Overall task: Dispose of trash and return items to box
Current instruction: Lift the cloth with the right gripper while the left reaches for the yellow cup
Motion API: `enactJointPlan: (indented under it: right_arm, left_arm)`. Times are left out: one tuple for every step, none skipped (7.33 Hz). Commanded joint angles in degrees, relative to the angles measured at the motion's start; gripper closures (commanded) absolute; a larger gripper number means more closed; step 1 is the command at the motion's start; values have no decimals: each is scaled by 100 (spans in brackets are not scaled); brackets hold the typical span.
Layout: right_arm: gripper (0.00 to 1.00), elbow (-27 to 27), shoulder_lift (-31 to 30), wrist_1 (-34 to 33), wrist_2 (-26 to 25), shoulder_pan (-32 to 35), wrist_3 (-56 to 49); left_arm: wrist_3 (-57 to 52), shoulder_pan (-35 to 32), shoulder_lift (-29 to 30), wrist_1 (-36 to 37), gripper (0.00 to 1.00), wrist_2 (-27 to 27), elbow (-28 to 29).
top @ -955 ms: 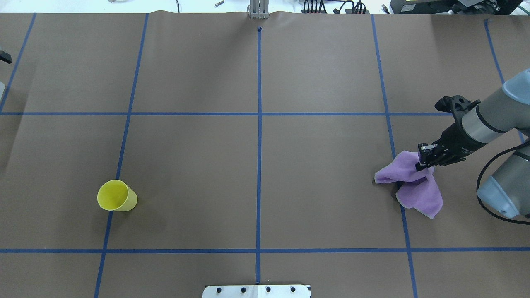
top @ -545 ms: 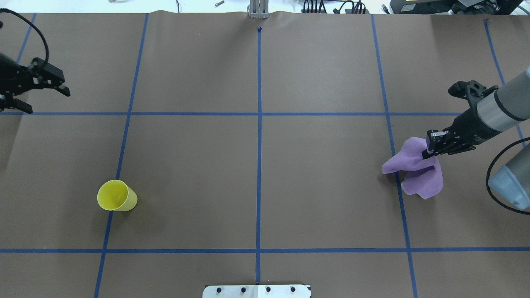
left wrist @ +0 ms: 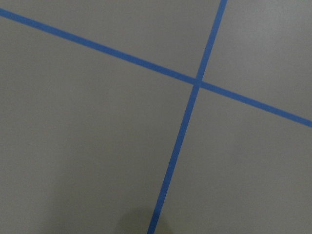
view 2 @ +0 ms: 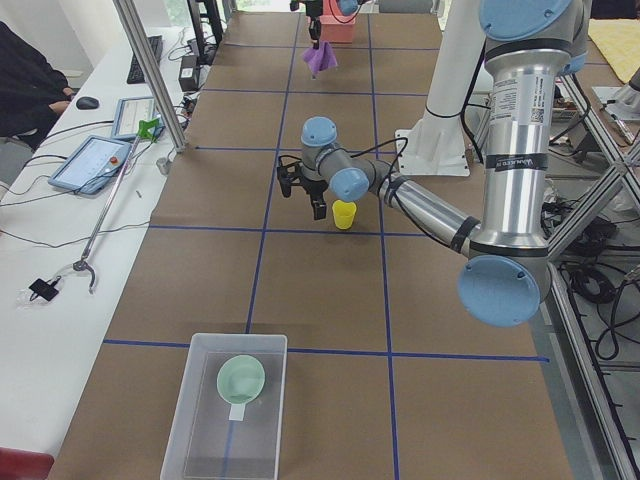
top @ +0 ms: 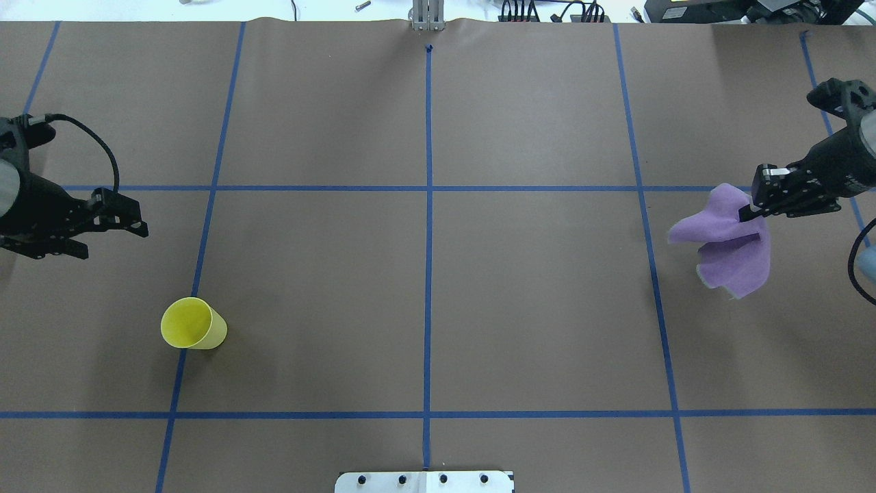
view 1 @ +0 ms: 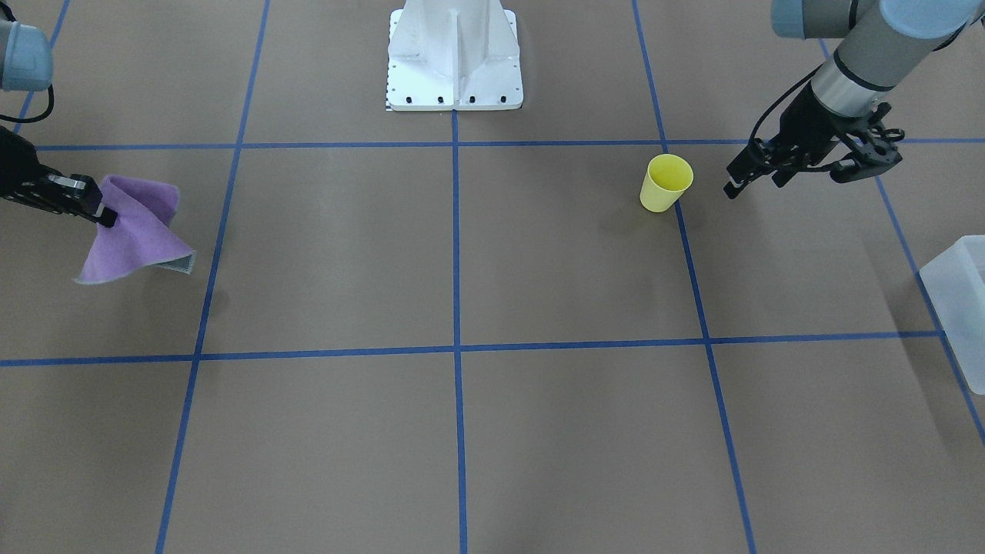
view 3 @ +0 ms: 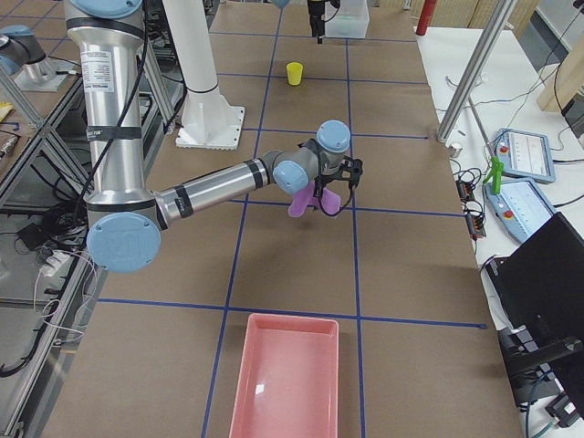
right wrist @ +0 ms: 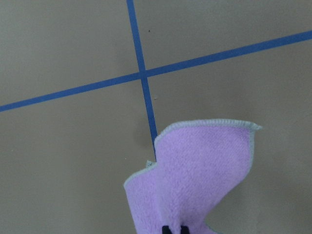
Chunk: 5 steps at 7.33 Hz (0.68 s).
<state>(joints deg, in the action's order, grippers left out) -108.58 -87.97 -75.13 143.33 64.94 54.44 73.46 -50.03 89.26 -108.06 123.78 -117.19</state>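
The yellow cup (top: 194, 325) stands upright on the brown table, also in the front view (view 1: 666, 183) and the left view (view 2: 344, 214). My left gripper (top: 116, 243) is open and empty, hovering a little beyond and to the left of the cup (view 1: 752, 185). My right gripper (top: 744, 216) is shut on a purple cloth (top: 727, 243), which hangs above the table at the far right (view 1: 137, 235); the cloth also shows in the lower part of the right wrist view (right wrist: 195, 180). The frosted box (view 2: 222, 445) holds the pale green bowl (view 2: 241, 380) and shows at the front view's edge (view 1: 954, 285).
A pink tray (view 3: 283, 383) lies at the table's right end. The white pedestal (view 1: 454, 61) stands at the near middle edge. Blue tape lines (left wrist: 185, 117) grid the brown table cover. Tablets and cables lie on the side bench (view 2: 100, 160).
My left arm has come in from the left, towards the cup. My right gripper has lifted the purple cloth off the table and carried it right and further away.
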Motion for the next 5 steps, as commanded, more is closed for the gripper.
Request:
enactJointPlan:
  right_arm:
    - [100,-50,-27,-116,19,343,-29]
    - [100,-50,-27,-134,28,518,-64]
    - [100,-50,-36,-134,19,581,-73]
    - [100,-50,-114,-134,11,634,-82]
    - [100,-50,-132,-134,-16,651,-82]
  left_arm:
    - [334,650,-180,-198,2,-345,-6]
    - [562,922,-302,-494,2,-511,3]
    - [764,1082,-304,-514,2,-557,3]
    - [862,1205,-312,-532,2,-557,-6]
    - [871,1250,-321,-541,2,-548,3]
